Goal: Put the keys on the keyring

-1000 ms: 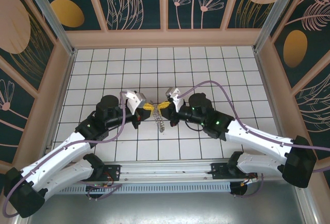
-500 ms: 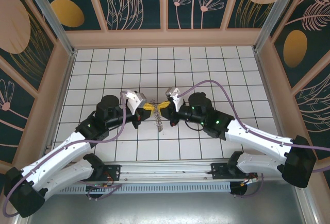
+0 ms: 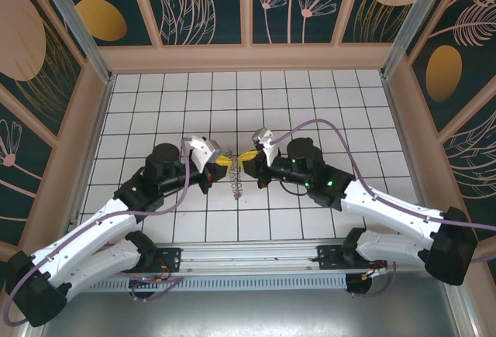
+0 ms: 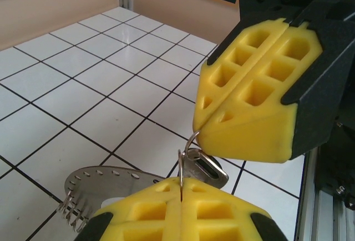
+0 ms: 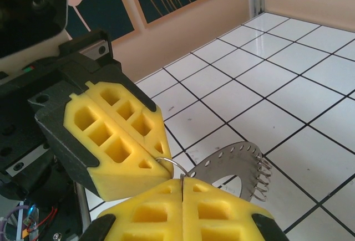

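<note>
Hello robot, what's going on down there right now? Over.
Left tool and right tool shut on keyring, tip to tip. One key at ring, threading unclear. Perforated metal disc just below.

Left arm (image 3: 85, 236) and right arm (image 3: 387, 207) have white links, black joints, green lights, purple cables (image 3: 319, 123), yellow honeycombed finger pads (image 4: 249, 97).

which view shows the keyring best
Left wrist: the keyring curves in the open between the shut fingers, a key behind it. Right wrist catches a short arc; in top external it is too small to make out.
</note>
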{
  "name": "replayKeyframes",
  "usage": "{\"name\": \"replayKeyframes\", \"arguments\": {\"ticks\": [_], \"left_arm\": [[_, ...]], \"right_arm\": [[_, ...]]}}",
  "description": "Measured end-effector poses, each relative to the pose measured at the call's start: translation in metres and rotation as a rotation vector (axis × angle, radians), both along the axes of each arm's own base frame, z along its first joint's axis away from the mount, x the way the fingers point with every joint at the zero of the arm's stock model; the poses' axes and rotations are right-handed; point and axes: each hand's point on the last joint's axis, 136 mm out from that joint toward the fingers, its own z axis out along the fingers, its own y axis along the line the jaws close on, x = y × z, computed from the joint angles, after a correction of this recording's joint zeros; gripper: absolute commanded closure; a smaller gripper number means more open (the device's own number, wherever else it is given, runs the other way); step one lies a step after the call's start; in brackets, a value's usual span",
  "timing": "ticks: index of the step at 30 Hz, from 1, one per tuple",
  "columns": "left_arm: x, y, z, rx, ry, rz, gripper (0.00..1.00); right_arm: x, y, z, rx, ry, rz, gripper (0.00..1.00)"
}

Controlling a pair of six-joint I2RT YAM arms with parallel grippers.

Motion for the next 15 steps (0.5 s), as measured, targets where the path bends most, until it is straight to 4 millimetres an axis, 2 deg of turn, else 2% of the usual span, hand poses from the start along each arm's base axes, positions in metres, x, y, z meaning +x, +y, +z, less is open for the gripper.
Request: {"name": "replayKeyframes", "arguments": {"ticks": [15], "left_arm": [[-0.0018,-0.0014,0.0,0.003,-0.005,-0.008,1.0]], "right_arm": [[-0.0035,0.0019,0.0052,0.031,0.021,0.027,1.0]]}}
